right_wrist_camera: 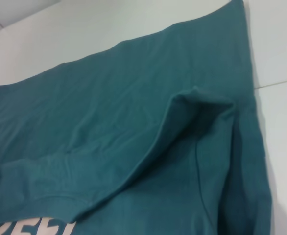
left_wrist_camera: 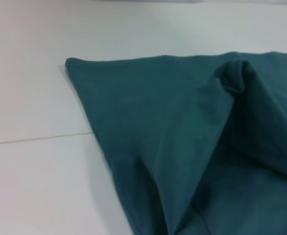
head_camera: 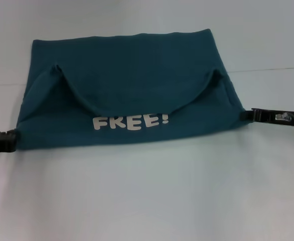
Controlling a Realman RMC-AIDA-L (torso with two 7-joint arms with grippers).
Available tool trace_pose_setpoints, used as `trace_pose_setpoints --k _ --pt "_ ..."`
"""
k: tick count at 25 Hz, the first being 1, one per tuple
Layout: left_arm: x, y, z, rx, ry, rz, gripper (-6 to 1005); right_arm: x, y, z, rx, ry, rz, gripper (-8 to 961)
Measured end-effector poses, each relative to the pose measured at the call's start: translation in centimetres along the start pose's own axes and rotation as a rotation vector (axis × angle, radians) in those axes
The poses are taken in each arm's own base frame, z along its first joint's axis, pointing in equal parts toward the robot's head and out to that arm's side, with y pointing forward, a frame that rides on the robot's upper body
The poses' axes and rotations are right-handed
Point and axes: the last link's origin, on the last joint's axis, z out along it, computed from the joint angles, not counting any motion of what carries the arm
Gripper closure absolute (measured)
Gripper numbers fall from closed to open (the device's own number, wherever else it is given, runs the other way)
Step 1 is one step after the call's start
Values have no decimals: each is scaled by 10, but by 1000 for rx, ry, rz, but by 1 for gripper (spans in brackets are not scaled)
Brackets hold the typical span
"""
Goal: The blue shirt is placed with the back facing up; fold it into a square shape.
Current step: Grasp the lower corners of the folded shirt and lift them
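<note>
Blue shirt between tools — left tool, right tool at edges.

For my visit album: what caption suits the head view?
Part-folded blue shirt on a white table, "FREE!" showing, left pincer and right pincer at its near corners.

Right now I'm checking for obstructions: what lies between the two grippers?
In the head view, only the blue shirt spans between the left gripper and the right gripper, each at a near corner.
</note>
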Motion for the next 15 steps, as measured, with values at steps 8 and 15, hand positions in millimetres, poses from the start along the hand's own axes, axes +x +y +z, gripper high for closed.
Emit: trace_pose_setpoints --k 8,15 --pt "-5 -8 -28 -92 -5 -71 994 16 -13 -21 -54 -65 -7 917" --pt "-21 -6 -57 -204 -3 -128 994 40 -19 -47 -136 -101 -35 915"
